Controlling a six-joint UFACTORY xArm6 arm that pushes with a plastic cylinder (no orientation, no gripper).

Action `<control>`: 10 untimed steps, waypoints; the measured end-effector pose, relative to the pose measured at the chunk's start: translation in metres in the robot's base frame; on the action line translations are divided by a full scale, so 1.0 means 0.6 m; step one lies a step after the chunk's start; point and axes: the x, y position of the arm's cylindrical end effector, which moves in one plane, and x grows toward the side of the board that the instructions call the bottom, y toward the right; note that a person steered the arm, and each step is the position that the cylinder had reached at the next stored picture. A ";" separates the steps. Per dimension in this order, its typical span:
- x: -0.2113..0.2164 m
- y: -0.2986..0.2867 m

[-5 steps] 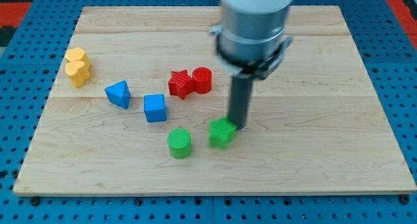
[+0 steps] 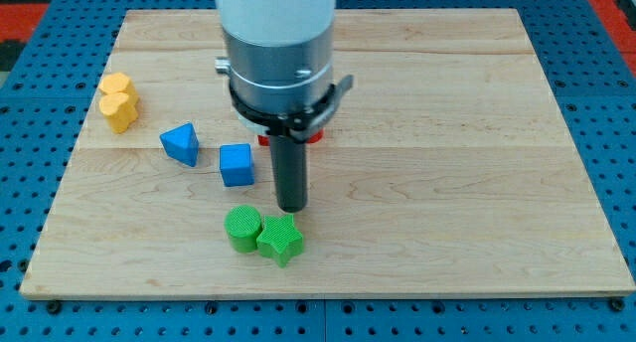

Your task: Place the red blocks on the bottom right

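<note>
The red blocks [image 2: 311, 135] sit near the board's middle, almost wholly hidden behind the arm's grey body; only slivers of red show. My tip [image 2: 290, 209] is below them in the view, just above a green star block [image 2: 280, 240] and a green cylinder [image 2: 241, 229], which touch each other. A blue cube [image 2: 237, 165] lies just left of the rod.
A blue triangular block [image 2: 180, 142] lies left of the cube. Two yellow blocks [image 2: 118, 100] sit together at the view's left. The wooden board [image 2: 477, 183] rests on a blue perforated surface.
The arm has moved left and now covers the red blocks. The green star block has slid left and down against the green cylinder, which has also shifted left and down.
</note>
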 end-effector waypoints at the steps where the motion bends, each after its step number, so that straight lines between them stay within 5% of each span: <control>1: -0.008 -0.025; 5: -0.009 -0.032; 8: -0.029 -0.149; 10: -0.132 -0.144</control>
